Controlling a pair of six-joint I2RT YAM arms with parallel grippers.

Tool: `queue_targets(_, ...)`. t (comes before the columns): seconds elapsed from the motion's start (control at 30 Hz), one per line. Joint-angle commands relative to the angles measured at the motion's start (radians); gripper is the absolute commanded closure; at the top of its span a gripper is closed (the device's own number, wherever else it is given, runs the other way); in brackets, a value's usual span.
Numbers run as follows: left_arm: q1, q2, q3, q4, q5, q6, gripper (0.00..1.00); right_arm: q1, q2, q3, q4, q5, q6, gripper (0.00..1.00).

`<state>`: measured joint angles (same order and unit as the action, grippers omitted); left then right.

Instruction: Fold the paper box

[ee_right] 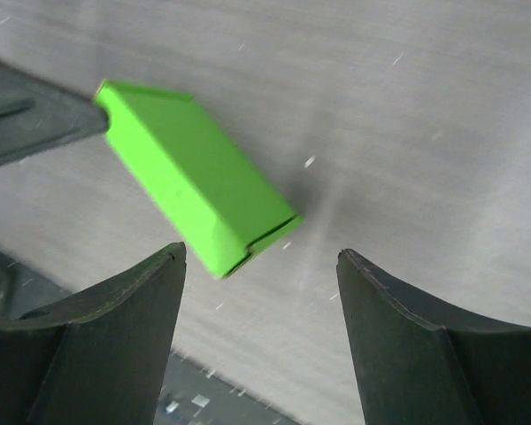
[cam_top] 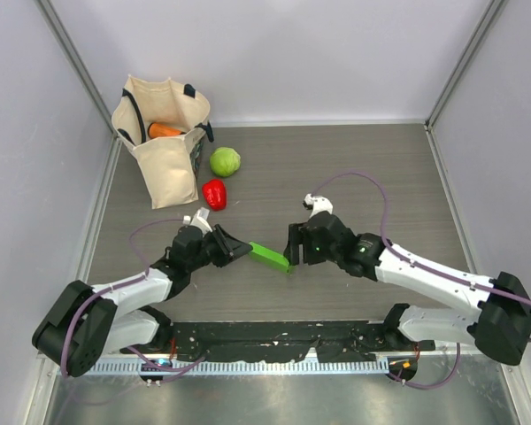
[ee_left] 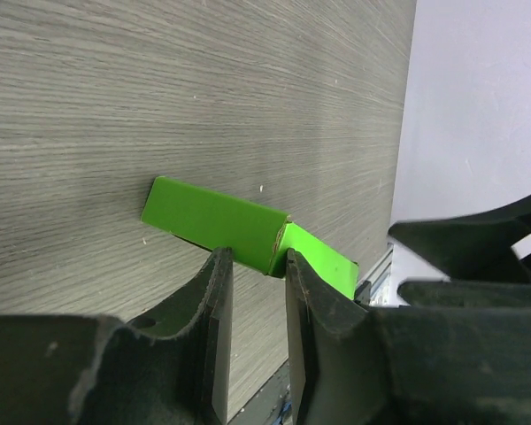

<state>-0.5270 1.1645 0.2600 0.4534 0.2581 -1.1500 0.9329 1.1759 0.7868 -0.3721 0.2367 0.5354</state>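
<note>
At the far left of the grey wood-grain worktop [cam_top: 363,168], towards the back: a cream cloth bag [cam_top: 159,155], standing open, with something orange [cam_top: 165,130] inside. Just right of the bag, a round pale-green vegetable [cam_top: 225,162] and, in front of it, a red pepper [cam_top: 214,193], close together but apart.

Nearer the front, left of centre: the left gripper [cam_top: 244,249], reaching in low from the left. Narrowed to a slim gap, with the fingers [ee_left: 219,292] on either side of one end of the paper box [cam_top: 270,257]. Apparently pinching that end, though hard to tell how firmly from the wrist view.

Between the two grippers, at about the middle of the worktop: the bright green paper box itself. Folded up into a long, slim closed block, slanting from the left gripper down towards the right. Seam and tucked flap visible at the free right-hand end. Impossible to tell whether that end touches the worktop.

Just right of the box: the right gripper [cam_top: 293,248], spread wide. Both fingers [ee_right: 133,301] clear of the card, with the free end of the box in front of the gap and nothing gripped.
</note>
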Motion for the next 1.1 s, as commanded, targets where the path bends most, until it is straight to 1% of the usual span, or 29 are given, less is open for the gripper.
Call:
queue_targets(0.0, 0.007, 0.018, -0.002, -0.124, -0.051, 0.056, 0.86, -0.081, -0.056, -0.063, 0.034, -0.396, 0.260, 0.27)
queue_targets(0.07, 0.007, 0.023, 0.004, -0.122, -0.048, 0.058, 0.87, -0.133, -0.059, -0.113, 0.079, -0.474, 0.281, 0.30)
queue_targets(0.1, 0.007, 0.027, 0.007, -0.124, -0.043, 0.061, 0.87, -0.150, -0.064, -0.138, 0.160, -0.508, 0.303, 0.32)
queue_targets(0.13, 0.007, 0.030, 0.011, -0.125, -0.042, 0.061, 0.87, -0.176, -0.062, -0.159, 0.198, -0.564, 0.313, 0.36)
queue_targets(0.17, 0.007, 0.032, 0.013, -0.125, -0.040, 0.064, 0.87, -0.181, -0.055, -0.185, 0.225, -0.582, 0.316, 0.37)
queue_targets(0.27, 0.007, 0.032, 0.018, -0.133, -0.037, 0.069, 0.88, -0.198, -0.024, -0.189, 0.237, -0.585, 0.282, 0.44)
queue_targets(0.33, 0.007, 0.026, 0.013, -0.134, -0.039, 0.069, 0.89, -0.215, -0.019, -0.201, 0.275, -0.596, 0.299, 0.47)
queue_targets(0.5, 0.007, 0.021, 0.012, -0.137, -0.037, 0.073, 0.90, -0.250, -0.010, -0.215, 0.321, -0.632, 0.316, 0.49)
queue_targets(0.6, 0.007, 0.023, 0.013, -0.136, -0.036, 0.075, 0.90, -0.264, -0.002, -0.209, 0.318, -0.629, 0.308, 0.48)
queue_targets(0.67, 0.007, 0.024, 0.012, -0.133, -0.039, 0.075, 0.90, -0.270, 0.019, -0.207, 0.318, -0.636, 0.296, 0.50)
queue_targets(0.87, 0.007, 0.023, 0.002, -0.128, -0.037, 0.073, 0.91, -0.270, 0.039, -0.228, 0.321, -0.623, 0.265, 0.59)
queue_targets(1.03, 0.007, 0.026, -0.008, -0.121, -0.043, 0.076, 0.93, -0.270, 0.054, -0.245, 0.288, -0.564, 0.224, 0.68)
queue_targets(1.07, 0.007, 0.034, -0.011, -0.116, -0.043, 0.076, 0.94, -0.270, 0.070, -0.253, 0.292, -0.563, 0.222, 0.71)
